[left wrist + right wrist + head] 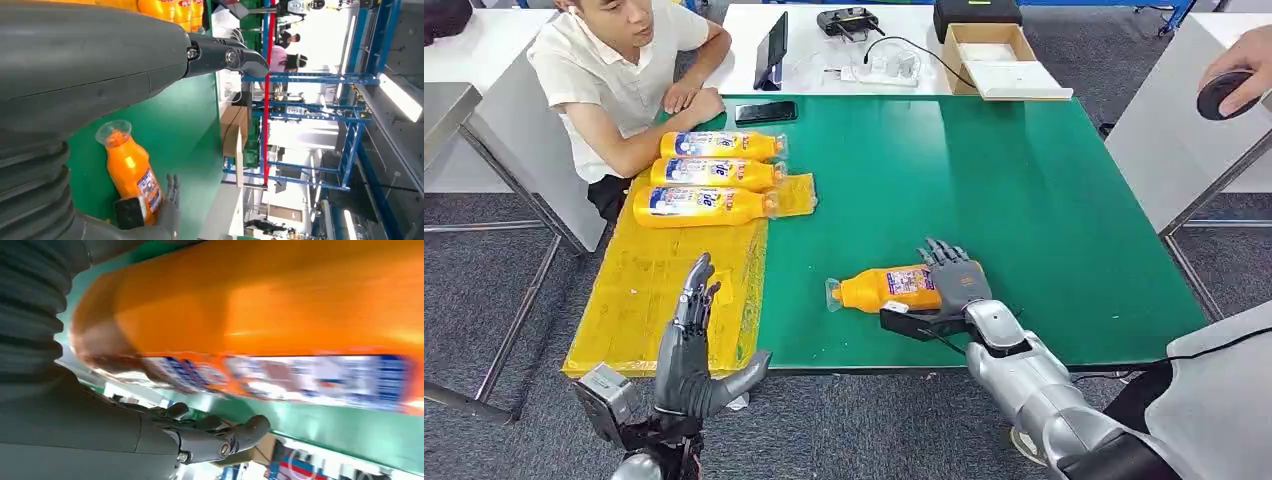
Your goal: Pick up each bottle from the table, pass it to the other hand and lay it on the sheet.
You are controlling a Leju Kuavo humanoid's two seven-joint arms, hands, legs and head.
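Note:
An orange bottle (886,288) (131,170) (280,315) lies on its side on the green table (1024,200), cap pointing left. My right hand (954,282) (167,210) (100,435) is set around its base, fingers stretched over the far side and thumb on the near side, not closed on it. My left hand (689,345) (100,65) is raised and open over the near edge of the yellow sheet (654,290), holding nothing. Three more orange bottles (709,175) lie side by side at the sheet's far end.
A person sits at the table's far left corner, forearm (664,125) close to the laid bottles. A phone (766,112) lies at the far edge; a tablet (772,50) and cardboard box (994,55) stand behind. Another person's hand (1239,80) is at the upper right.

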